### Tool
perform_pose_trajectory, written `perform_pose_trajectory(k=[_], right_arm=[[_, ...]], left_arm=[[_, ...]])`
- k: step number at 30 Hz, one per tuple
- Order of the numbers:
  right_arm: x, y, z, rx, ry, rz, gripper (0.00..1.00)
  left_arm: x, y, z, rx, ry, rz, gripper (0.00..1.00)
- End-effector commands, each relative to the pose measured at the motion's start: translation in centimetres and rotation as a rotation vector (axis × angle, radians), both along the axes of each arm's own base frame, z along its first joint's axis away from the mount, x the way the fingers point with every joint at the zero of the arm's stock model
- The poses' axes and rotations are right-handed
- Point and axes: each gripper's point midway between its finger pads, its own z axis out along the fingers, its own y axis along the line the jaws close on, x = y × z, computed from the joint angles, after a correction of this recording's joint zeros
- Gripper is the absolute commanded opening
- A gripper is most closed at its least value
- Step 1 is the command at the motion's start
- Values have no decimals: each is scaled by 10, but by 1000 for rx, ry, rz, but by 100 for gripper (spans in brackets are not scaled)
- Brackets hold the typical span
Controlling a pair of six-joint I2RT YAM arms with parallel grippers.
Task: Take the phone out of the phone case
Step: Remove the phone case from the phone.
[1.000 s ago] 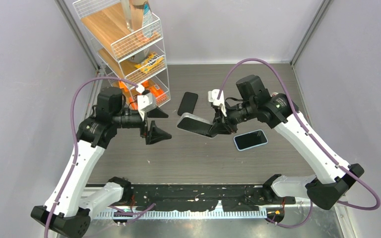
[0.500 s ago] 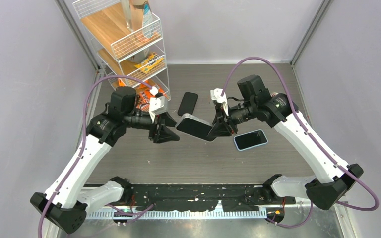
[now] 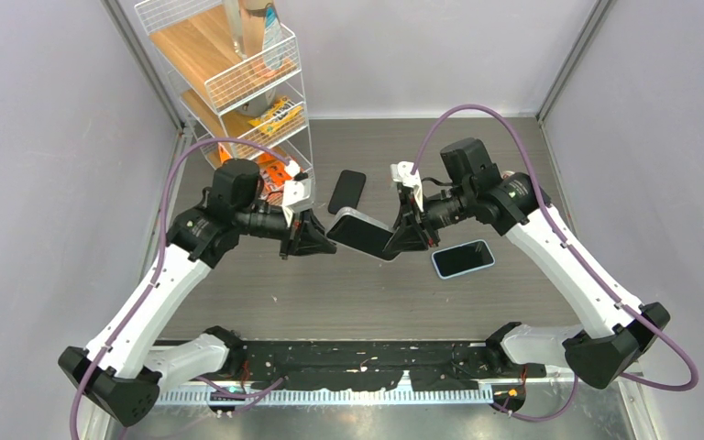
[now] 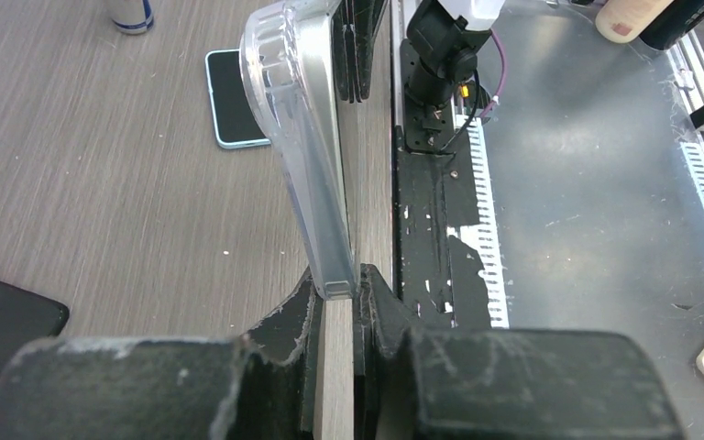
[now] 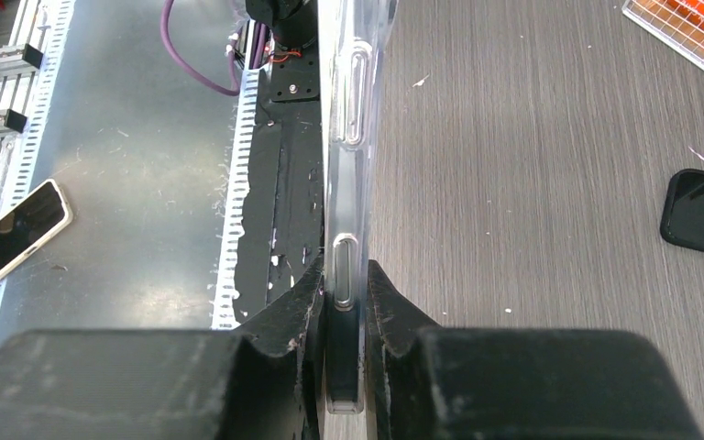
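Two end effectors now share one load: the left end effector (image 3: 315, 240), spread wide and well apart from the phone case (image 4: 304, 137) a second ago, has swung in and pressed its jaws onto the case's free end. The right end effector (image 3: 410, 236) stays pinched on the opposite end as before. The case hangs tilted in the air between them, above the counter (image 3: 348, 293), and the dark phone (image 3: 363, 236) appears to fill it, so we judge the phone is not yet out. With both ends held, the arms can begin flexing or peeling the case away, which one grip alone could not do. From above we see both arms meeting at the case, plus a black phone (image 3: 346, 191) and a blue-rimmed phone (image 3: 463, 258) lying flat nearby, but not how either grip sits. The left wrist view supplies that: only the clear corner sits between its fingertips (image 4: 312, 298), a shallow bite that could slip under a hard pull. The right wrist view shows its fingers (image 5: 304, 291) clamping the side wall right at a button bump. It also shows a white-rimmed phone (image 5: 16, 229) on the metal ledge, which the overhead view misses.
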Motion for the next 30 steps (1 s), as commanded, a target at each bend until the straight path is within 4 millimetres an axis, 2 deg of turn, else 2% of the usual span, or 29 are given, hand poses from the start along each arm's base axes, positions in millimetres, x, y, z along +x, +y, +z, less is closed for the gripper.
perform_pose_trajectory(k=[1,3,9,18,21,26,30], right_arm=[[-4,6,17,80,-33,39,5],[-4,6,16,80,-31,39,5],[-4,6,14,77,-27,36,6],[-3,5,12,74,-30,32,5],[-4,5,12,76,-29,34,5],[-6,5,11,79,-19,39,6],[-8,6,9,86,-3,45,5]], left_arm=[[2,-6,10,-33,-60,-33,9],[2,-7,8,-33,-56,-38,10],[0,-9,9,-37,-52,-55,21],[0,-11,9,-43,-44,-60,22],[0,-13,8,-43,-44,-67,17],[-1,-15,7,-46,-63,-91,2],[-1,-18,5,-46,-70,-110,0]])
